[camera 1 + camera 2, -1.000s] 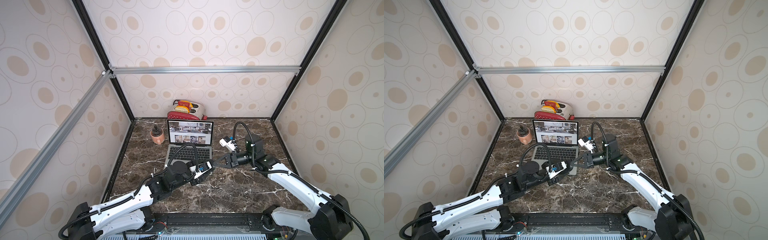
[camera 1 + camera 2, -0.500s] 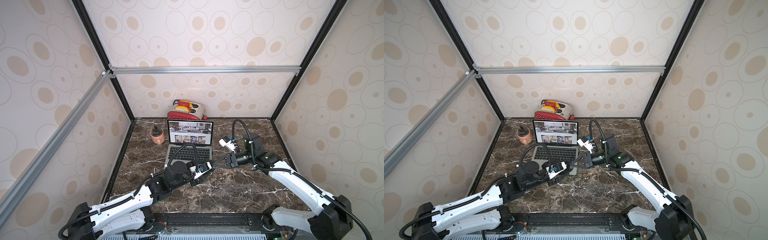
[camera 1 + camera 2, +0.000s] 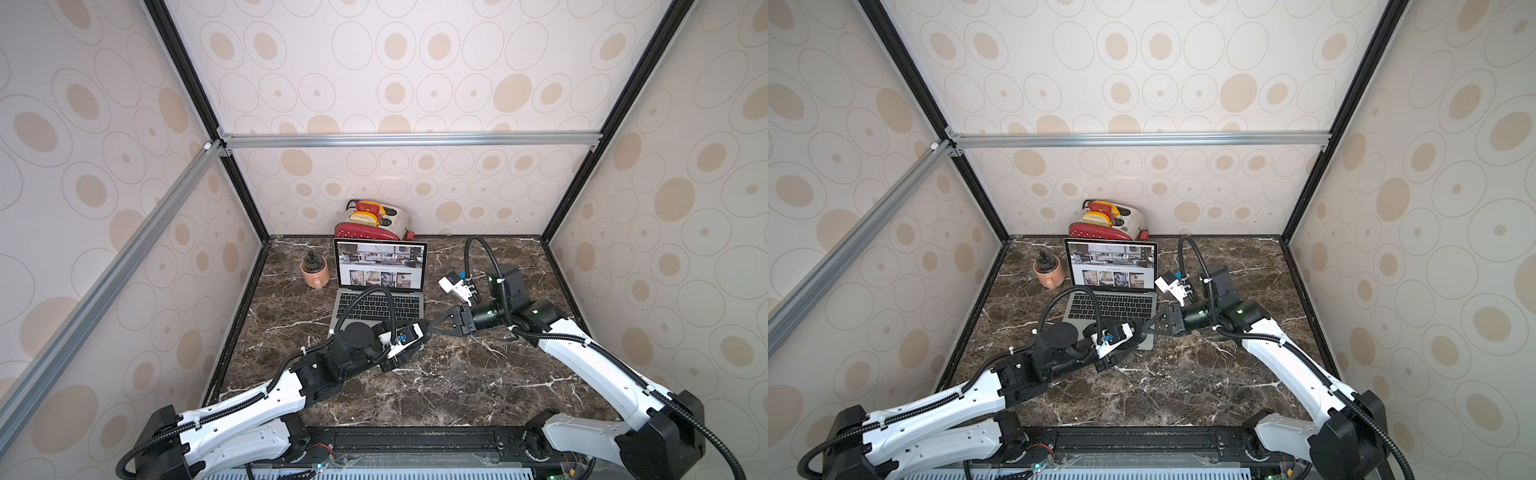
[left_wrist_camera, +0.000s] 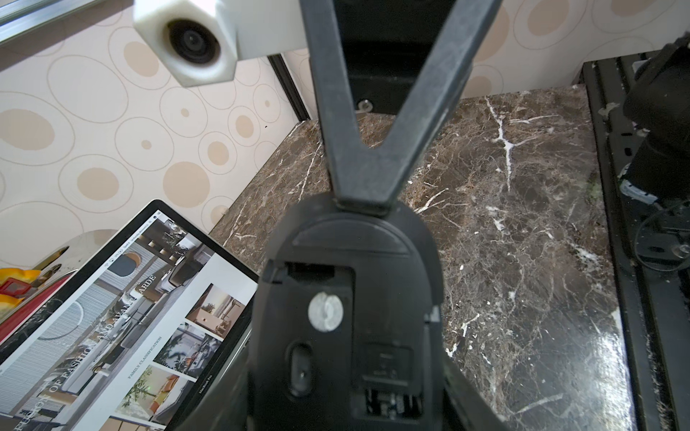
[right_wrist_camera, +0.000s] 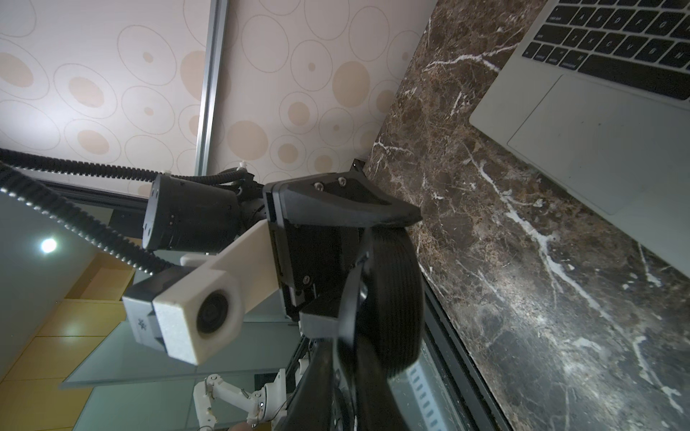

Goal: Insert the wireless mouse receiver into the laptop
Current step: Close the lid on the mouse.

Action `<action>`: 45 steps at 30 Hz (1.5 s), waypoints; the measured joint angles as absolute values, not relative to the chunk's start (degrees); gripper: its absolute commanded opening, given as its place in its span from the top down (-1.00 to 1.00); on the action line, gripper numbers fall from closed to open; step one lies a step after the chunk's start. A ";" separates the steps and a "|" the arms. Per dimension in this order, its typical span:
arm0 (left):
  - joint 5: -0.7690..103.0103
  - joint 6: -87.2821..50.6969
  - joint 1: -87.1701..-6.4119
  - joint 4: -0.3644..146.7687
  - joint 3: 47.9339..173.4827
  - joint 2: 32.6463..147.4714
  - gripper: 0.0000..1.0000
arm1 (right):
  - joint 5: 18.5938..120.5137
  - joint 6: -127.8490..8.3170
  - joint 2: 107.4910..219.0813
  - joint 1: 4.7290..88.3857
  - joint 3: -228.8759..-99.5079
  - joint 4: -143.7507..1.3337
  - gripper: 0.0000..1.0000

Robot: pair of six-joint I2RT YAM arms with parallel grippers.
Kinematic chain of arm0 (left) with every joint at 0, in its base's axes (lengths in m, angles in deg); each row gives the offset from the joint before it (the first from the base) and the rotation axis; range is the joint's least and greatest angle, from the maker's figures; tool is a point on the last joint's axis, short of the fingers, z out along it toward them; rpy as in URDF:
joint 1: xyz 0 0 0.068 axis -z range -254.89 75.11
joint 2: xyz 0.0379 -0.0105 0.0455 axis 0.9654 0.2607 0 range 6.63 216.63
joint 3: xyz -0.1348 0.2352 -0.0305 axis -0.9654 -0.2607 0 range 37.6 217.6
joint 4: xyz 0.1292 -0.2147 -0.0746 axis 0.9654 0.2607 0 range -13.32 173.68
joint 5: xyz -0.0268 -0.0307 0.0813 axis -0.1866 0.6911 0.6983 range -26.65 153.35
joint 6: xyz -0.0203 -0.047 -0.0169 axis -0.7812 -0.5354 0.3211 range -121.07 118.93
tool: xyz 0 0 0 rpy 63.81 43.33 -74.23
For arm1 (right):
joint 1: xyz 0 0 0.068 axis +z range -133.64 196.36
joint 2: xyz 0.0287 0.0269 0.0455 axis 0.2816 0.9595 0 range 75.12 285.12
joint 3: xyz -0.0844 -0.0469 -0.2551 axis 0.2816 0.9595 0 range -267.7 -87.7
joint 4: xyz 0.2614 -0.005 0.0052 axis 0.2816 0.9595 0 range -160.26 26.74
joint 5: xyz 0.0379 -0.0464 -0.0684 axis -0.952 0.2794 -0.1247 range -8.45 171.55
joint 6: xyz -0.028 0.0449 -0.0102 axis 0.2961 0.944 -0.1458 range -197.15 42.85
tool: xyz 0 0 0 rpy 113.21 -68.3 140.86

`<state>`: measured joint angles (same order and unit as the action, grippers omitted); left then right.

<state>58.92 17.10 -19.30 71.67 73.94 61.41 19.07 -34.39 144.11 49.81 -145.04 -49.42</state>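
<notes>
Standing open toward the rear middle of the dark marble bench point(image 3: 457, 382), the laptop point(image 3: 380, 270) faces the robot, its screen lit with a white page of interior photos. In both top views the left arm crosses the laptop's front edge and covers part of the trackpad. Near the laptop's front right corner, the left tool point(image 5: 369, 268) is clamped on a black mouse point(image 4: 347, 317), one finger on each side, and lifts it off the bench. The mouse's underside faces the left wrist camera. The right tool point(image 4: 360, 199) reaches in from the right. Its fingers are drawn to a narrow point against the mouse's end, and I cannot tell whether anything is pinched between them. A pink pot point(image 3: 316, 274) stands just left of the screen. A red and white toaster point(image 3: 374, 222) sits behind it at the back wall.
</notes>
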 measured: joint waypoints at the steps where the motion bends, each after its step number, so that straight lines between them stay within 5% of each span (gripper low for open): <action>1: 58.99 17.08 -19.30 71.73 73.94 61.41 1.00 | 19.14 -34.58 144.16 49.81 -145.11 -49.22 0.50; 35: 59.16 16.45 -19.30 68.24 73.85 60.28 1.00 | 23.47 -43.33 145.03 49.06 -151.95 -35.58 0.00; 45: 58.42 16.34 -19.30 68.13 73.85 60.28 1.00 | 23.18 -41.40 145.03 49.06 -151.95 -39.21 0.02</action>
